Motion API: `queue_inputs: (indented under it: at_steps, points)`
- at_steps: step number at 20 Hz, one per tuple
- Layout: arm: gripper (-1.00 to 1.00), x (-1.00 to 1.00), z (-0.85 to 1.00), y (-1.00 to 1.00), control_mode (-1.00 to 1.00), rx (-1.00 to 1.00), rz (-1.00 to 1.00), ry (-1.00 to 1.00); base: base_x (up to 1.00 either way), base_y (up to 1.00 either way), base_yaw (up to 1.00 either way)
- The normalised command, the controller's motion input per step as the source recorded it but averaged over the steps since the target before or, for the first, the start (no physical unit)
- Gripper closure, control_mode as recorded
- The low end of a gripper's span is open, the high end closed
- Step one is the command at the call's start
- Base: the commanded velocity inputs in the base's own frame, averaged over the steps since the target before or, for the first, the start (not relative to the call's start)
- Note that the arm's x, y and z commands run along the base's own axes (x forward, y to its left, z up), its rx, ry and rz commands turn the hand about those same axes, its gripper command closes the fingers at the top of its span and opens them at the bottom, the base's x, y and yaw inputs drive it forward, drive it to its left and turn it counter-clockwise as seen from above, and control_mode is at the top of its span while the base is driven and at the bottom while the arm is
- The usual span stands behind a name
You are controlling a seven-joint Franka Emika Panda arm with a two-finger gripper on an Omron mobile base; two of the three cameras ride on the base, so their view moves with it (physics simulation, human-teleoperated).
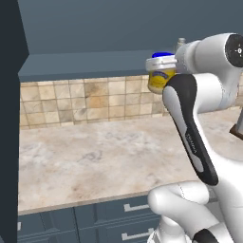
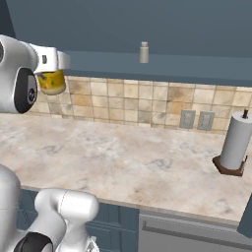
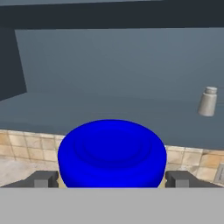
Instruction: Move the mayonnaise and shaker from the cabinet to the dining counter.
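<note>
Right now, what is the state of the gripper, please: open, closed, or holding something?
Gripper: closed on the mayonnaise, one finger at each side of the jar, below its blue lid.

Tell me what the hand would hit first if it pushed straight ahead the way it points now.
Probably the cabinet's back wall. The hand, shut on the mayonnaise jar, faces the open shelf; the shaker stands off to the side, likely out of line. Depth is hard to judge.

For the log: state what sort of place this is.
A rendered kitchen, most likely: a marble-look counter backed by tan tiles, a paper towel roll, and a blue-grey wall cabinet above.
</note>
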Motion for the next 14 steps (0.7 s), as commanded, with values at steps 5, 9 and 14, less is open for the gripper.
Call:
queue_inputs:
  at_steps: [5,9,14]
  points:
    - [1.0,-0.23,-0.19,-0.29,-1.0,0.0,0.0,-0.03,0.0,0.0,0.0]
    - [1.0,-0.07,-0.21,-0.33,-1.0,0.0,0.0,-0.06,0.0,0.0,0.0]
    - [1.0,0.0,-0.31,-0.16,-1.0,0.0,0.0,-0.07,0.0,0.0,0.0]
